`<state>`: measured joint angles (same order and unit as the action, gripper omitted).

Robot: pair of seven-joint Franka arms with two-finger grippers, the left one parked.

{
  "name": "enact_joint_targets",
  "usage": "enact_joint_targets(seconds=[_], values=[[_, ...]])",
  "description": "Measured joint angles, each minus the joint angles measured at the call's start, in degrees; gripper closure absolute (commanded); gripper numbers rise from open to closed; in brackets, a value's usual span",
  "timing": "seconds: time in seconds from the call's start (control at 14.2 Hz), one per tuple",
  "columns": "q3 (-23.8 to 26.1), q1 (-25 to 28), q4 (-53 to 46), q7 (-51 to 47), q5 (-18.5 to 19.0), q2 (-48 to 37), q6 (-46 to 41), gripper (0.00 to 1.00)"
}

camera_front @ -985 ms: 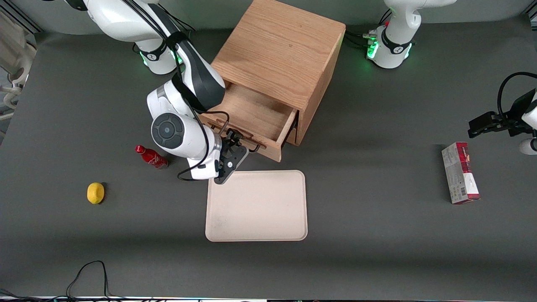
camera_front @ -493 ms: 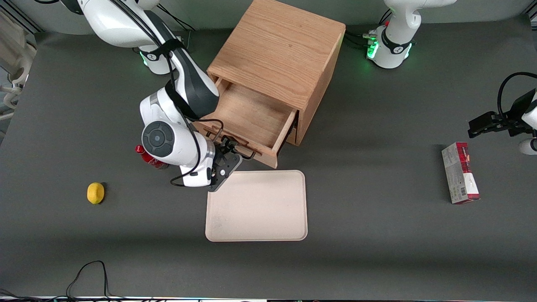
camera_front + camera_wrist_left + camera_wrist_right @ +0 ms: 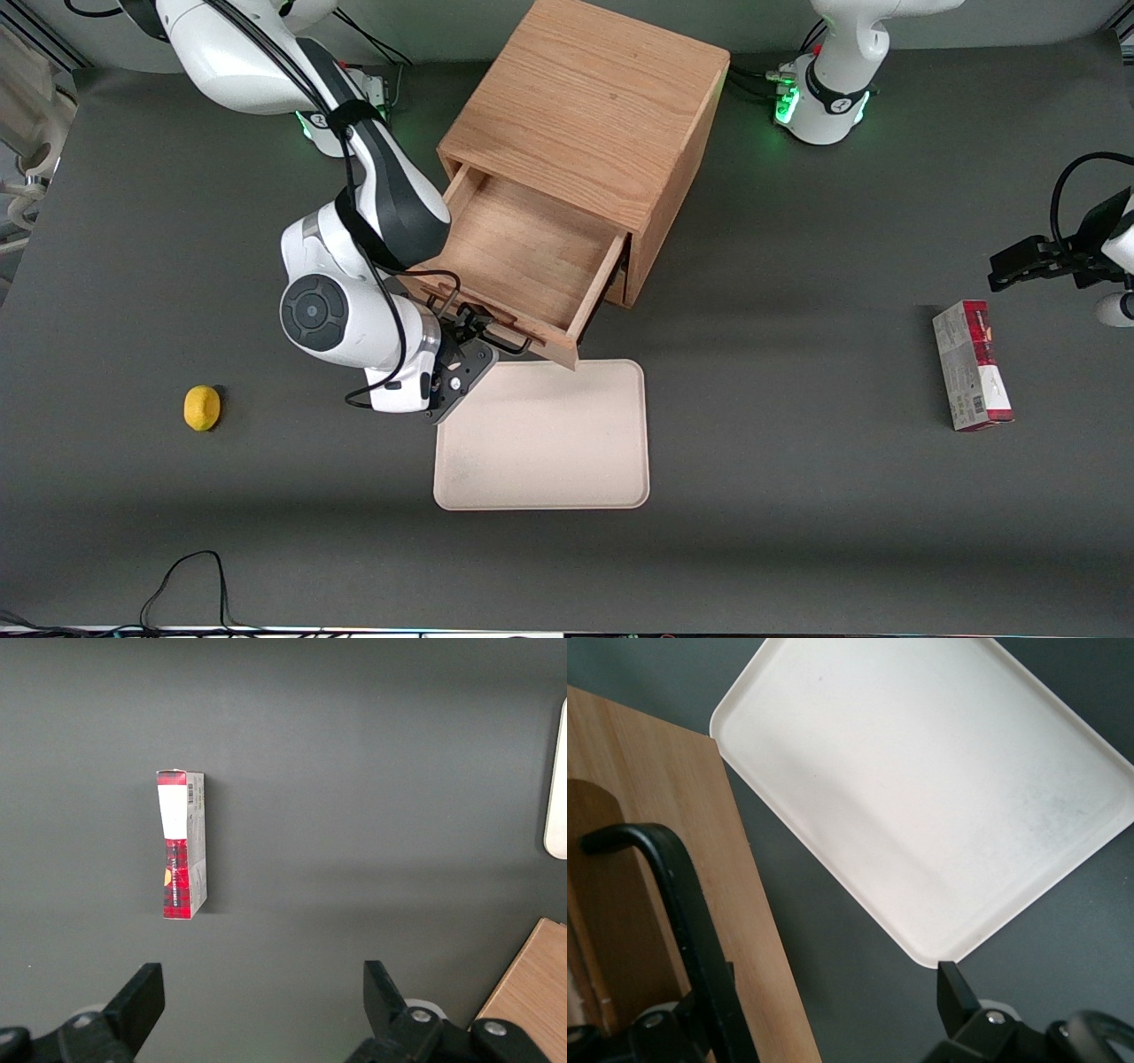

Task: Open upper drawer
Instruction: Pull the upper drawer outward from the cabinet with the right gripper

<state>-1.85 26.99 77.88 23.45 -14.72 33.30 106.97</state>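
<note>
The oak cabinet point(image 3: 589, 106) stands at the back of the table, and its upper drawer point(image 3: 523, 252) is pulled well out, showing a bare wooden floor inside. The black wire handle point(image 3: 496, 335) sits on the drawer front, facing the tray. My right gripper point(image 3: 462, 341) is at that handle, just above the tray's corner. In the right wrist view the gripper point(image 3: 831, 992) is open. One finger stands against the black handle bar point(image 3: 673, 877) on the drawer front point(image 3: 744, 895). The other finger point(image 3: 950, 988) hangs free over the dark table.
A cream tray point(image 3: 540, 434) point(image 3: 921, 797) lies in front of the drawer, nearer the front camera. A yellow lemon point(image 3: 202, 408) lies toward the working arm's end of the table. A red and white box point(image 3: 972, 365) point(image 3: 182, 846) lies toward the parked arm's end.
The upper drawer has slid farther out of the cabinet toward the tray, and the gripper moved with its handle. The wrist now covers the red bottle seen earlier.
</note>
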Motion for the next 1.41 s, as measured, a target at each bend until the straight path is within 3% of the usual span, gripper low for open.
enact_joint_targets(seconds=[1.41], values=[[0.07, -3.71, -4.05, 1.96, 0.0, 2.6, -0.06, 0.0]])
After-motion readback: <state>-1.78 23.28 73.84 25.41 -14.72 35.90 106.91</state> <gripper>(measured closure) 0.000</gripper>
